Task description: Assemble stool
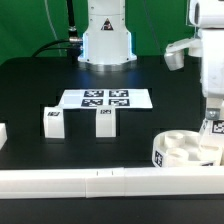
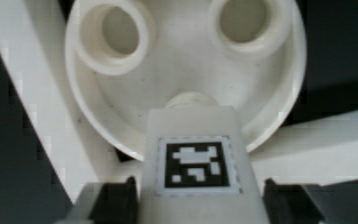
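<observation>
The round white seat disc lies at the front on the exterior view's right, sockets up. In the wrist view the seat disc fills the frame with two round sockets showing. My gripper is shut on a white block leg with a tag, held upright at the disc's edge on the exterior view's right. In the wrist view the leg sits between my fingers, its far end at a socket; my gripper pinches its sides. Two more legs stand on the table.
The marker board lies flat behind the two loose legs. A long white border rail runs along the front edge, touching the seat disc. Another white piece sits at the exterior view's left edge. The robot base stands at the back.
</observation>
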Action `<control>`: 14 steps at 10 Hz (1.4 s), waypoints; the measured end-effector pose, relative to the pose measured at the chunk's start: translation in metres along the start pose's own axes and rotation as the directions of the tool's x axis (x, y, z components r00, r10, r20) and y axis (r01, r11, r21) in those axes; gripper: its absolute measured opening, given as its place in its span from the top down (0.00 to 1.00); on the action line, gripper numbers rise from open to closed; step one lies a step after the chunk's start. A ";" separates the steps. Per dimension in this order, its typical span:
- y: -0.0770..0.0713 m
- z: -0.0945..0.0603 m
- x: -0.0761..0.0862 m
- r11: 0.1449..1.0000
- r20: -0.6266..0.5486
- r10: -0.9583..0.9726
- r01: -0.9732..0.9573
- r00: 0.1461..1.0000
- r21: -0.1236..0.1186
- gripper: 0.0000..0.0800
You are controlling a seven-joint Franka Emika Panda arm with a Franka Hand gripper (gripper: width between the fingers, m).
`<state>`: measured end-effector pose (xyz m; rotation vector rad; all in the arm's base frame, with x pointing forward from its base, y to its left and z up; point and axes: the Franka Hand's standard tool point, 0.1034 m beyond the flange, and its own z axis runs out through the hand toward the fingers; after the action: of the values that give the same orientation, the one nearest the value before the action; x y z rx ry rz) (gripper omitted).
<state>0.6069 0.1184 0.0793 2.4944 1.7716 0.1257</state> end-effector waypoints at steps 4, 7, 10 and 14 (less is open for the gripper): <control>0.000 0.000 -0.002 0.971 0.007 0.240 -0.240 0.971 0.014 0.58; 0.000 0.000 -0.001 0.899 0.010 0.438 -0.438 0.899 0.013 0.58; -0.001 0.002 0.000 0.758 -0.009 0.651 -0.651 0.759 0.028 0.58; -0.002 0.003 0.002 0.419 -0.010 0.908 -0.906 0.419 0.060 0.58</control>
<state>0.6057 0.1211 0.0764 3.1699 0.1596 0.1889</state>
